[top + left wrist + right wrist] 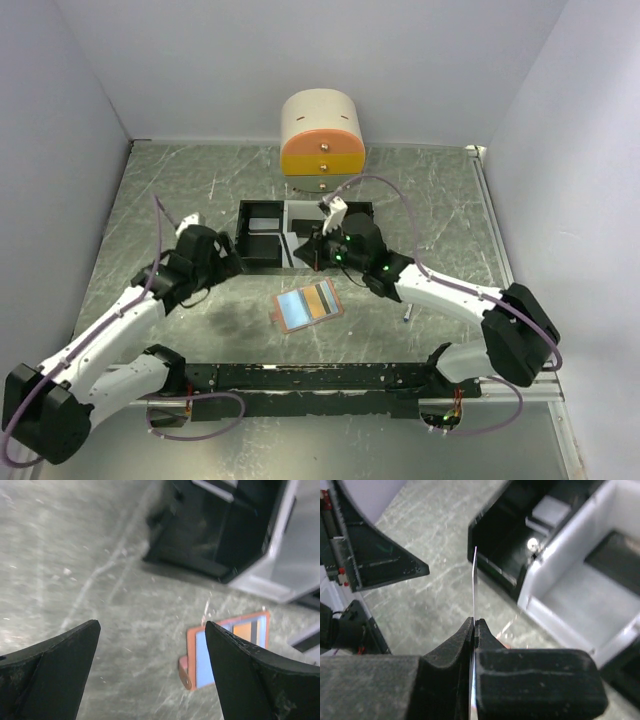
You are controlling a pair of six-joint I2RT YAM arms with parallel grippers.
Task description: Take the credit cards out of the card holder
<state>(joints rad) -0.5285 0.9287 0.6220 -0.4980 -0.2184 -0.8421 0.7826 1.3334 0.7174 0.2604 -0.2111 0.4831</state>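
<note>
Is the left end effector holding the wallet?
No, the left end effector is open and empty, and the wallet lies on the table.

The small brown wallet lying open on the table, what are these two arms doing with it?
They are emptying it. The right gripper pinches a thin card, seen edge-on, near the black-and-white compartment trays. The left gripper hangs open and empty. The tan leather card holder lies open on the table, an orange-gold card and a dark card showing inside.
</note>
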